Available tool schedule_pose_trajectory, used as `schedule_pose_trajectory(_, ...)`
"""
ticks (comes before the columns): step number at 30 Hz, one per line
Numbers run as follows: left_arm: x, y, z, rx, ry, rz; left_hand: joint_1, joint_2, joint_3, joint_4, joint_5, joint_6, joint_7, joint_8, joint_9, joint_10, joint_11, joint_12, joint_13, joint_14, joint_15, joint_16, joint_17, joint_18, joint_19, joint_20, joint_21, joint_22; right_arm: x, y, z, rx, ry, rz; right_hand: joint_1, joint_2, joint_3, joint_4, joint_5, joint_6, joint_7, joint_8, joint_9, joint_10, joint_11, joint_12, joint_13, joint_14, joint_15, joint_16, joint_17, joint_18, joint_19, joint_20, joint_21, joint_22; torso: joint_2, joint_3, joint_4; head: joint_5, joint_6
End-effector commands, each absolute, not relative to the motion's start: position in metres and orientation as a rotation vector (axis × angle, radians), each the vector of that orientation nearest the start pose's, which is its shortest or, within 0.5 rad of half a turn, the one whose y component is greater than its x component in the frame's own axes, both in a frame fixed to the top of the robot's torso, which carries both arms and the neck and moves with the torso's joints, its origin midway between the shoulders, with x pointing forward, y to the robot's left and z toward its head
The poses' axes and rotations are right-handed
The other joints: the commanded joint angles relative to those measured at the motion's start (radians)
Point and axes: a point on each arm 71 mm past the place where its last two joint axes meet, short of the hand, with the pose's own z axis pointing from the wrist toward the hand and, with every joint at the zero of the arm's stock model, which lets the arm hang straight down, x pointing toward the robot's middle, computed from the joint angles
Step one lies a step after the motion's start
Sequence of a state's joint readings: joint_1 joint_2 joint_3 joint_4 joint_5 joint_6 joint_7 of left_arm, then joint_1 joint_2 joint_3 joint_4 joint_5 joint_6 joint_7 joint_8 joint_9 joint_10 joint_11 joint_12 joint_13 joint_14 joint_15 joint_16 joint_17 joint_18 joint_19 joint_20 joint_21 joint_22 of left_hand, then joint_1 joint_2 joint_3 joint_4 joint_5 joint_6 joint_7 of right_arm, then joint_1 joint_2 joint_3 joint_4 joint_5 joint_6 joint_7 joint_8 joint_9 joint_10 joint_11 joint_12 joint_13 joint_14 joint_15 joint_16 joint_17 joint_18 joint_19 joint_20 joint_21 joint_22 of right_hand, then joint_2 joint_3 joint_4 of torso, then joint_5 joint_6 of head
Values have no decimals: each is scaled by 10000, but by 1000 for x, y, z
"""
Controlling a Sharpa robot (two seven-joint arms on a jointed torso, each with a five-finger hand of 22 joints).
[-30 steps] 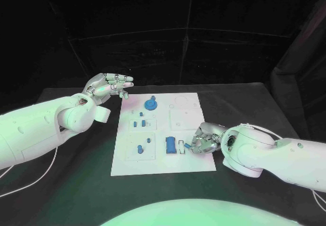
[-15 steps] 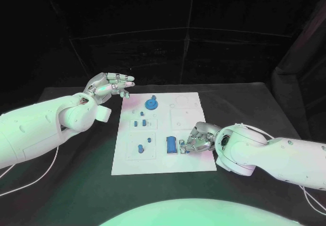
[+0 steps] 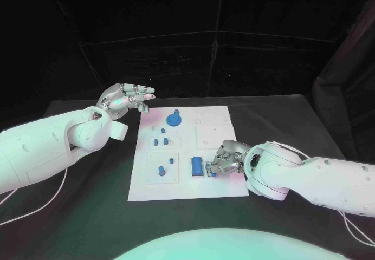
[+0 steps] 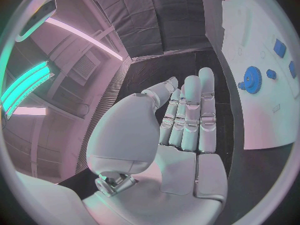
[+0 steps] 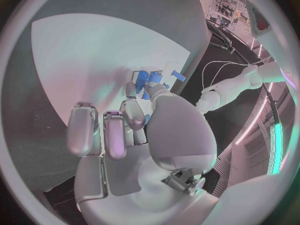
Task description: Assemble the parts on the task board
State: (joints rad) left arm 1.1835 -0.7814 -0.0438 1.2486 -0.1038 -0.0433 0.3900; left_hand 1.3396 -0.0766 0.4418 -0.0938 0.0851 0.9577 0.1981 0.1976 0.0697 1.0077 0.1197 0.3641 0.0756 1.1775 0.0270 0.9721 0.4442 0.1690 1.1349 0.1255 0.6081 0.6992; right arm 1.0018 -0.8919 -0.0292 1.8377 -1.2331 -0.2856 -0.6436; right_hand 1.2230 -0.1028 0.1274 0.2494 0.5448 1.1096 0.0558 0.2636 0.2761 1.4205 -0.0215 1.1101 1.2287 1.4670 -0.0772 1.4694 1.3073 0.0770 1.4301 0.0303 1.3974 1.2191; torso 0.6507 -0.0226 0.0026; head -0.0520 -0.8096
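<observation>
A white oblong board (image 3: pixel 190 157) lies mid-counter (image 3: pixel 297 119), carrying one blue gear (image 3: pixel 173 118) at its far end, one long blue block (image 3: pixel 196 166) nearer, and five smaller blue pieces between. The right robot hand (image 3: pixel 221 161) curls beside the block; whether it grips anything I cannot tell. The left robot hand (image 3: pixel 125 98) hovers part open, empty, off the board's far corner.

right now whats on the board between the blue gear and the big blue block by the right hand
In the head view, small blue parts lie on the task board between the blue gear and the blue block.
</observation>
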Motion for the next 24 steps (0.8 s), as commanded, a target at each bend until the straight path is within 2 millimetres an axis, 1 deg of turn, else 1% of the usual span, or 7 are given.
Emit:
schedule_pose_trajectory(1,526,247,-202,-10044,15134,-15765,84,15,4,-59,42,-65,-19,51,-6,-50,-5,50,-9,-72,3,26,-9,143,-41,-13,-6,4,384,-164,-257,2984,21550,5050,64,78,-23,-45,53,63,-3,59,18,44,-1,68,20,750,-82,57,1147,-73,14,-39,38,16,-7,-2,10,-9,-1)
schedule_pose_trajectory(10,526,248,-202,-10053,15146,-15754,95,9,8,-76,42,-71,-18,57,-6,-57,-4,58,-11,-75,3,28,-14,143,-42,-15,-1,8,385,-162,-258,2812,21602,4959,83,88,-27,-58,57,70,-7,64,27,37,-6,36,-3,750,-87,58,1148,-74,15,-43,40,20,-2,-2,0,-17,-2)
schedule_pose_trajectory(15,526,248,-202,-10059,15158,-15748,95,9,8,-76,42,-71,-18,57,-6,-57,-4,58,-11,-75,3,28,-14,143,-42,-15,-1,8,385,-162,-259,2658,21629,4784,165,183,-19,-109,69,121,-41,97,71,46,-34,-15,-38,754,-108,74,1172,-72,13,-61,35,13,-5,-5,4,-34,-12)
schedule_pose_trajectory(20,526,248,-202,-10063,15173,-15750,95,9,8,-76,42,-71,-18,57,-6,-57,-4,58,-11,-75,3,28,-14,143,-42,-15,-1,8,385,-163,-259,2402,21691,4610,372,289,47,-254,68,134,-79,116,124,64,-71,-52,-58,758,-140,89,1196,-74,17,-91,37,22,-2,2,6,-35,-24)
schedule_pose_trajectory(24,526,248,-202,-10065,15184,-15751,99,6,9,-83,41,-75,-16,58,-7,-61,-3,60,-12,-76,2,28,-17,142,-43,-16,1,10,385,-163,-260,2116,21747,4455,561,360,144,-408,-167,120,-94,120,175,71,-88,-99,-83,756,-159,87,1195,-76,19,-114,36,27,-7,1,-1,-41,-29)
